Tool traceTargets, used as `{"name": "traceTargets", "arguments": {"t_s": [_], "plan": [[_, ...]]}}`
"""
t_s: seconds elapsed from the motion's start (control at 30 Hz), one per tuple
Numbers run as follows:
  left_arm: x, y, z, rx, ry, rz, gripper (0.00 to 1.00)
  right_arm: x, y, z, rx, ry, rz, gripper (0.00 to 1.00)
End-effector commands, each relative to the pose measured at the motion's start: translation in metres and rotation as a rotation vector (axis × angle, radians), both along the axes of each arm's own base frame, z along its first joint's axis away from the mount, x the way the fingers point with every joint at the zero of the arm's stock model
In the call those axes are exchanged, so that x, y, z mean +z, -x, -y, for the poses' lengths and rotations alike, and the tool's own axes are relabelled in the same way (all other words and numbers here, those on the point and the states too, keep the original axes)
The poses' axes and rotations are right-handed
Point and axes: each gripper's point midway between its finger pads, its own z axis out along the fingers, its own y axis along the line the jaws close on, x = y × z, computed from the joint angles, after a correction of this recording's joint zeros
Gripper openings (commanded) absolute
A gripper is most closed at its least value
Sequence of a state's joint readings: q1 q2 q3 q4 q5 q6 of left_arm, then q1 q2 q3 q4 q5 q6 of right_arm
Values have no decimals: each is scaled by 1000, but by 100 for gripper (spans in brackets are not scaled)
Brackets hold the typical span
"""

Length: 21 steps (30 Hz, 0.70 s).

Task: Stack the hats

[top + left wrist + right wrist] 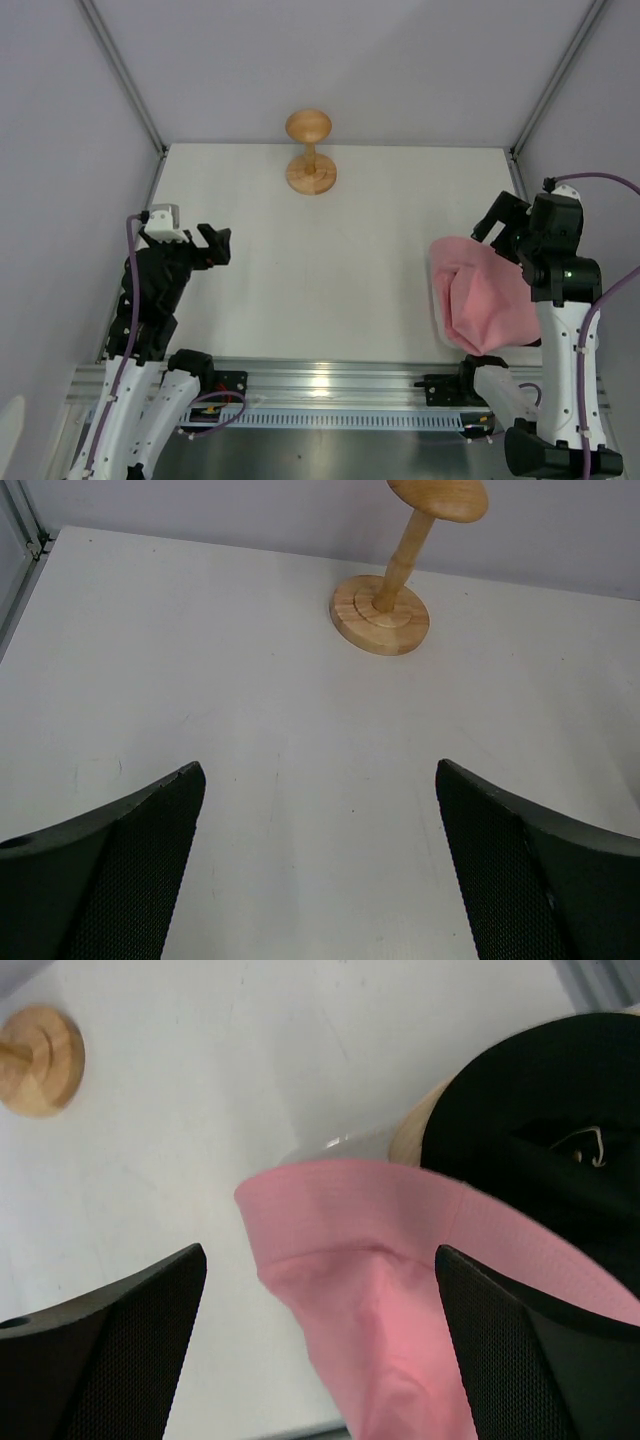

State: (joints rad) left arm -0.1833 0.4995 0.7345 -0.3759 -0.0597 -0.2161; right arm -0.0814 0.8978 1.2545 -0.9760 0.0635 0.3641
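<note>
A pink hat (484, 298) lies crumpled at the right edge of the table. In the right wrist view the pink hat (400, 1290) overlaps a black hat (530, 1110), and a sliver of a beige hat (410, 1130) shows between them. My right gripper (490, 235) hovers over the pink hat, and its jaws (320, 1252) are open and clear of the fabric. In the top view that arm hides the black and beige hats. Far from the hats on the left, my left gripper (217, 245) is open over bare table, with nothing between its fingers (320, 770).
A wooden round-topped stand (310, 152) is at the back centre of the white table (330, 260); it also shows as the stand (385, 605) and the stand's base (38, 1058). A pale rim (433, 295) edges the hat pile. Grey walls enclose the table.
</note>
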Motion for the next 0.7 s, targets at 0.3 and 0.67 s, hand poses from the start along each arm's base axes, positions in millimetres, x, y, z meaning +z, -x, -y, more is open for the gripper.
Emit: {"name": "traceTargets", "arguments": {"t_s": [0.3,0.67], "plan": [[2,-9,7,-34,-19,1,100,-54,61,-59,112,-157,-212,99],[-2,-11,10,-49,-23,-17,99,-101,65,-59,82,-65,-341,100]]}}
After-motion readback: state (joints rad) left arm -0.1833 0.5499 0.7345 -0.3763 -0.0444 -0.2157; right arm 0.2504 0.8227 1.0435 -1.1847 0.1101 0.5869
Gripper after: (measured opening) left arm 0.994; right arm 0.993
